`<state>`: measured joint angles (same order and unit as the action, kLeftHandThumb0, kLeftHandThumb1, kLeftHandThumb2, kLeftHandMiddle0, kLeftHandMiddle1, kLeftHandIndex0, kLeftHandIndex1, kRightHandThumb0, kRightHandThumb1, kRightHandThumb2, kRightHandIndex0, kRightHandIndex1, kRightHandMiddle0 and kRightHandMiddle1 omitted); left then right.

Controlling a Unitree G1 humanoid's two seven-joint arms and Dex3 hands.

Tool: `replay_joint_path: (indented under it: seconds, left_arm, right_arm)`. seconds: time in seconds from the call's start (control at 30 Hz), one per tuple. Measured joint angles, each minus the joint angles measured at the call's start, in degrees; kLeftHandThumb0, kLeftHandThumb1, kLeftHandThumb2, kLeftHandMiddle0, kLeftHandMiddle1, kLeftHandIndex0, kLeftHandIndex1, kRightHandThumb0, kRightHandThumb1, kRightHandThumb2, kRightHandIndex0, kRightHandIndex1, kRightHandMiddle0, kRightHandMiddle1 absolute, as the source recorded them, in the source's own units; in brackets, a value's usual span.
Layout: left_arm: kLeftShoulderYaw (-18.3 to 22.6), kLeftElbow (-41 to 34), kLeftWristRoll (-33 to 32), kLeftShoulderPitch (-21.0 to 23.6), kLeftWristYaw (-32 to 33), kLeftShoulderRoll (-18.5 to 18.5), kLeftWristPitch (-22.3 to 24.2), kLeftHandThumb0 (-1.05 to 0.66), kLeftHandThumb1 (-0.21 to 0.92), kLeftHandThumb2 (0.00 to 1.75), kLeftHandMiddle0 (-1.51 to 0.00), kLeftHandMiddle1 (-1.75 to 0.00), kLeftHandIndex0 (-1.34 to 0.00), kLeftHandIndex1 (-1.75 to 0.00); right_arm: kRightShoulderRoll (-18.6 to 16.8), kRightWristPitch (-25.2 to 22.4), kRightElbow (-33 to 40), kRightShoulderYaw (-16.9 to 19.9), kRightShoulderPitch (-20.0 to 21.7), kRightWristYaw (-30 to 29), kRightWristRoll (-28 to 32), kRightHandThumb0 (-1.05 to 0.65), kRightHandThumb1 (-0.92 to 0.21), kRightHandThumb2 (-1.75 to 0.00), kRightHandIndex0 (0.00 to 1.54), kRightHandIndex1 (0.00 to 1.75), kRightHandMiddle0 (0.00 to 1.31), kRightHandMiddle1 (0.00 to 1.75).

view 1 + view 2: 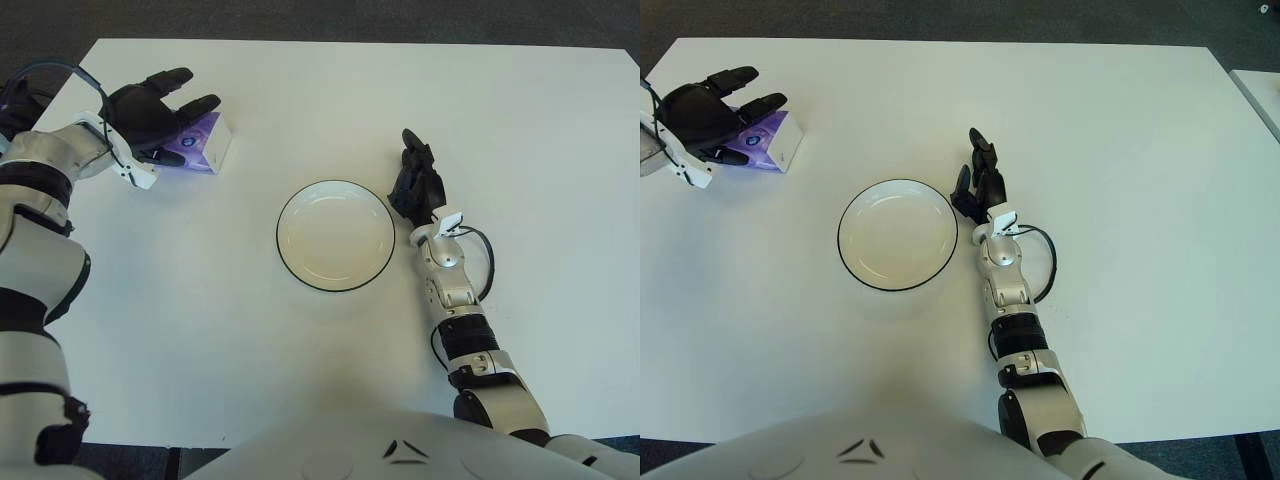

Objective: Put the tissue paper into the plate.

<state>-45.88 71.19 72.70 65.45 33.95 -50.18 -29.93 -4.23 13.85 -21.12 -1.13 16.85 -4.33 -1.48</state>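
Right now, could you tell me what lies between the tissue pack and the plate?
Nothing: in both views only bare white table separates the tissue pack, under the left hand, from the plate.

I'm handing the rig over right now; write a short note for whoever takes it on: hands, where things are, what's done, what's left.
Left hand: over the tissue pack at the table's far left, fingers spread across its top, not closed on it.
Right hand: idle, just right of the plate, holding nothing.
Plate: mid-table, nothing in it.
Tissue pack: on the table, well left of the plate and apart from it.
Done: left hand has reached the pack.
Left: close the fingers on the pack, lift it, carry it right and set it in the plate.
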Motion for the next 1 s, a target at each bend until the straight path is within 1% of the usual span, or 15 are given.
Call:
replay_joint_path:
  seconds: [0.2,0.43,0.7,1.0]
  left_arm:
    - [0.46,0.32,-1.64,2.08,-1.56,0.32,0.29,-1.05,0.92,0.95,-0.06,0.0,0.0,0.0]
    - [0.96,1.61,-3.76,4.55,-3.22,1.11,2.35,-1.05,0.92,0.93,-0.05,0.0,0.0,0.0]
    - [0.96,2.6,-5.0,4.99,-3.85,1.52,3.38,-1.05,0.92,0.91,-0.04,0.0,0.0,0.0]
    - [1.42,3.45,-7.01,5.08,-5.44,1.94,4.46,-1.05,0.92,0.89,0.0,0.0,0.0,0.0]
  right_arm:
    - [-0.03,0.45,-0.34,0.11,0.09,-0.09,0.03,-0.78,-0.92,-0.99,0.12,0.0,0.0,0.31]
    - [-0.07,1.05,-0.77,0.15,0.18,-0.09,0.03,-0.78,-0.92,-0.99,0.12,0.0,0.0,0.31]
    - [-0.05,1.68,-1.24,0.3,0.29,-0.08,0.07,-0.78,-0.92,-1.0,0.12,0.01,0.0,0.3]
    - [0.0,2.32,-1.72,0.46,0.48,-0.07,0.07,-0.78,-0.92,-1.0,0.13,0.01,0.0,0.31]
